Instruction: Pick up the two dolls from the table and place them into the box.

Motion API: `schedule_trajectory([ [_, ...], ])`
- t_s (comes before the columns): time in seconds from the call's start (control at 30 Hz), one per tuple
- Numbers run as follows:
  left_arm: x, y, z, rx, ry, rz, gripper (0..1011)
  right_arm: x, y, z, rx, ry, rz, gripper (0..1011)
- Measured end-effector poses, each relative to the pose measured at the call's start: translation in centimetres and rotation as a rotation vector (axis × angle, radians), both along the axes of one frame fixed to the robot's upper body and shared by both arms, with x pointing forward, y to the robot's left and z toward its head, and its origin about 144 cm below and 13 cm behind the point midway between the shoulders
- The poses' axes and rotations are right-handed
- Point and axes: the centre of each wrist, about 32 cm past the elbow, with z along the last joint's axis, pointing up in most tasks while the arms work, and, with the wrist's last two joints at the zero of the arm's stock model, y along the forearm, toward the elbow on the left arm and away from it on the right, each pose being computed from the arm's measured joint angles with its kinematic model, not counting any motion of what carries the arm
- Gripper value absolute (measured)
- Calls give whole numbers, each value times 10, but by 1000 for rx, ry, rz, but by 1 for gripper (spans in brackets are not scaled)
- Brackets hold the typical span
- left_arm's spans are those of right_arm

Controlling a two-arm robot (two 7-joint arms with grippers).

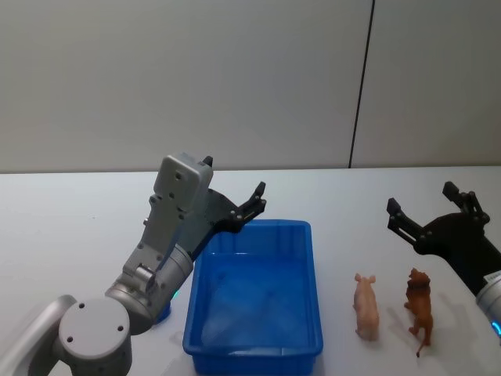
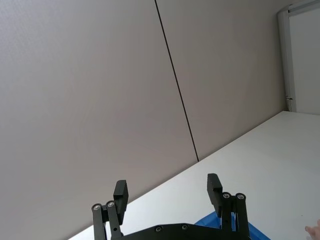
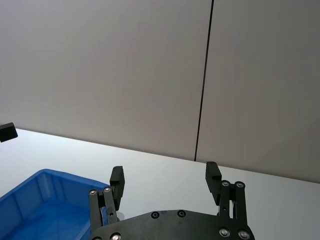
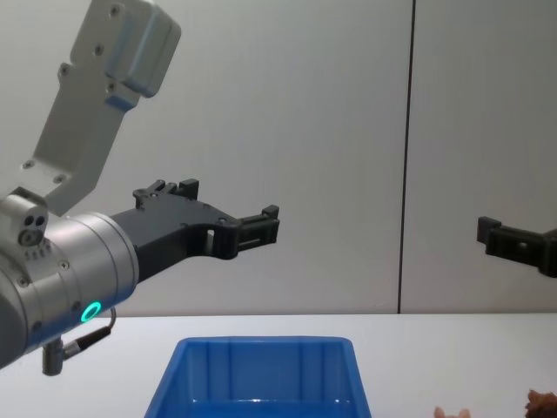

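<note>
Down on the near right of the table (image 1: pixel 70 227) stand the two dolls, side by side and not touching. The pink doll (image 1: pixel 365 305) is pale peach, smooth, with two little ears at its far end. Just right of it is the brown doll (image 1: pixel 420 307), fuzzy and reddish-brown, with a shaggy head turned the far way and a thin tail trailing near. Both sit on bare white tabletop.

Left of them, at the near centre, is the box (image 1: pixel 252 354): bright blue, rectangular, thick-rimmed, long side running near to far, its glossy floor in plain sight. The pink doll is the closer of the two to it, with a strip of table between.

Now the jaws. The left gripper (image 2: pixel 167 190) hangs in the air over the box's far left corner, well above the rim, pointing far and right. Its jaws are spread wide, with just wall and table showing between the fingers, touching no object.

Over on the right, the right gripper (image 1: pixel 423 200) hovers above the table, on the far side of the dolls and clear of them. Its jaws are also wide apart, gripping no object.
</note>
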Motion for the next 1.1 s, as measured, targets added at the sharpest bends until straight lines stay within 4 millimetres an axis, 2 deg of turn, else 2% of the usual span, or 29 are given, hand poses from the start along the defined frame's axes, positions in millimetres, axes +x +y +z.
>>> schedule_trajectory([
  [0.6,0,0,0,0,0,0,1001,-6,9,-3,-16,102,-59,1001],
  [1.1,0,0,0,0,0,0,1001,-20,13,-18,-32,277,-157,1001],
])
